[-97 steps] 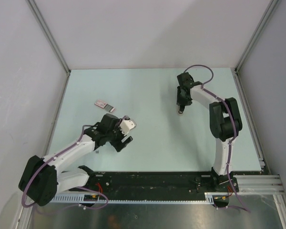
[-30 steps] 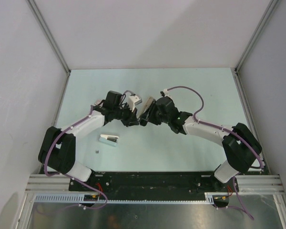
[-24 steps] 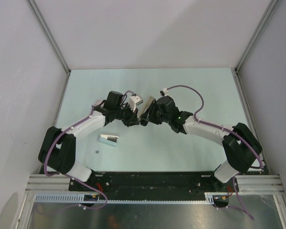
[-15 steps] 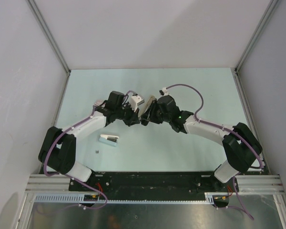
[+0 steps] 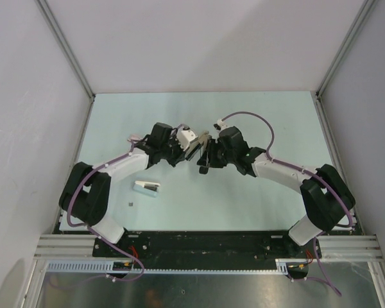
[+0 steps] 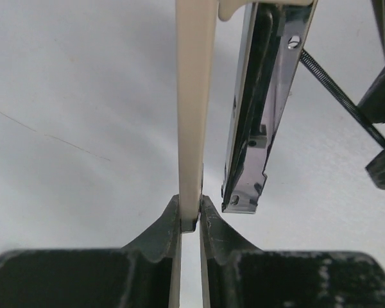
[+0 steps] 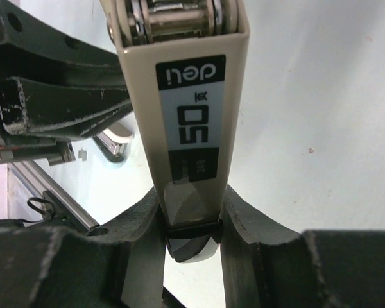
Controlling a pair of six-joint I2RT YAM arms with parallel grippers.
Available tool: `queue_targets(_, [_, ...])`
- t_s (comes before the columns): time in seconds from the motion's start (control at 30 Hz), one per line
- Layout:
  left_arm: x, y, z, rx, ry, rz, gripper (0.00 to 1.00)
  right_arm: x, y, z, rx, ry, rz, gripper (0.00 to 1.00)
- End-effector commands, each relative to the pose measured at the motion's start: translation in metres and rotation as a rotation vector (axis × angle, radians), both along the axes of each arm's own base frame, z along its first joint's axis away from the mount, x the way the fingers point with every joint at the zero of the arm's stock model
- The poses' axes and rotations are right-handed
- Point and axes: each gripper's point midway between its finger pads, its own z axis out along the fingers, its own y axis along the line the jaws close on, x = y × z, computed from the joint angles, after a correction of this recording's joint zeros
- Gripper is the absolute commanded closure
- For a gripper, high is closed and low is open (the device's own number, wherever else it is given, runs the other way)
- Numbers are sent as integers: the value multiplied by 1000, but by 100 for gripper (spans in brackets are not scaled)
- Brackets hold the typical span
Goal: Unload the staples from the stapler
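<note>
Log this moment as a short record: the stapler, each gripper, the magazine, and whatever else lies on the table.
stapler: held off the table between both arms, swung open
left gripper: shut on the stapler's thin cream arm, seen edge-on
right gripper: shut on the stapler's cream labelled end
magazine: metal rail hinged away from the cream arm, spring rod exposed
staples: cannot tell whether any remain
table: white-and-teal oblong object lies near the left arm, apart from both grippers
</note>
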Motion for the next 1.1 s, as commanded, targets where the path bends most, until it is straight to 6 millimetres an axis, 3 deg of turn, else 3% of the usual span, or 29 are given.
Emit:
queue_targets(0.0, [39,3,27,79,-236,2,100,5,-12,12,-39,-122,58,100])
queue_targets(0.2, [56,7,24,161,-334,1,100,10,-25,6,-48,-205,102,100])
queue_targets(0.47, [74,6,25,287,-499,-13,100,16,-49,-16,-100,-193,82,100])
queue_targets(0.83, [86,13,13,477,-666,-64,100,10,-64,-26,-128,-205,69,100])
queue_targets(1.07, [82,17,7,564,-749,-98,100,4,-72,-31,-132,-200,57,100])
